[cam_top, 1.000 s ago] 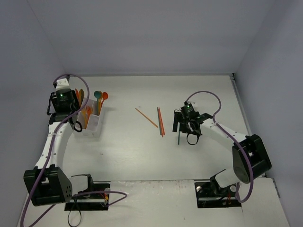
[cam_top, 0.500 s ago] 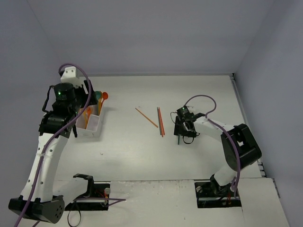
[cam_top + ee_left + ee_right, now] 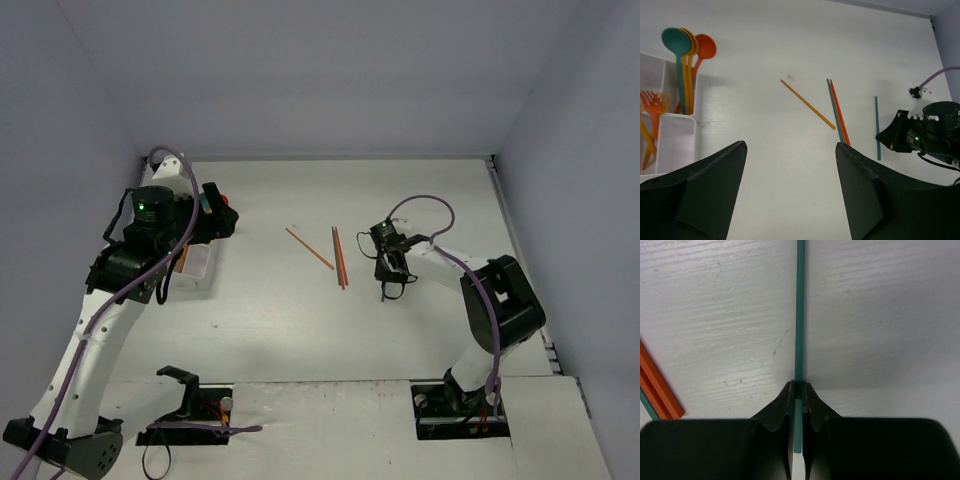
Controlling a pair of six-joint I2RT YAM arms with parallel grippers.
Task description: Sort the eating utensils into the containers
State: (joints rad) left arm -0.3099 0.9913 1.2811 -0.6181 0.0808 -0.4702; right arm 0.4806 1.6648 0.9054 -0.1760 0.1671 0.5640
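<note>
Table [image 3: 420,200] layout hasn't changed, but the left arm has swung up off the white box [image 3: 675,135]. The left gripper [image 3: 790,147] now hangs wide open and empty near it, with the spoons [image 3: 685,50] and forks [image 3: 652,102] standing in separate compartments. The right gripper [image 3: 797,390], open a second ago, has dropped and pinched shut on the teal stick [image 3: 800,315], which lies flat on the table near the orange stick [image 3: 807,104].
</note>
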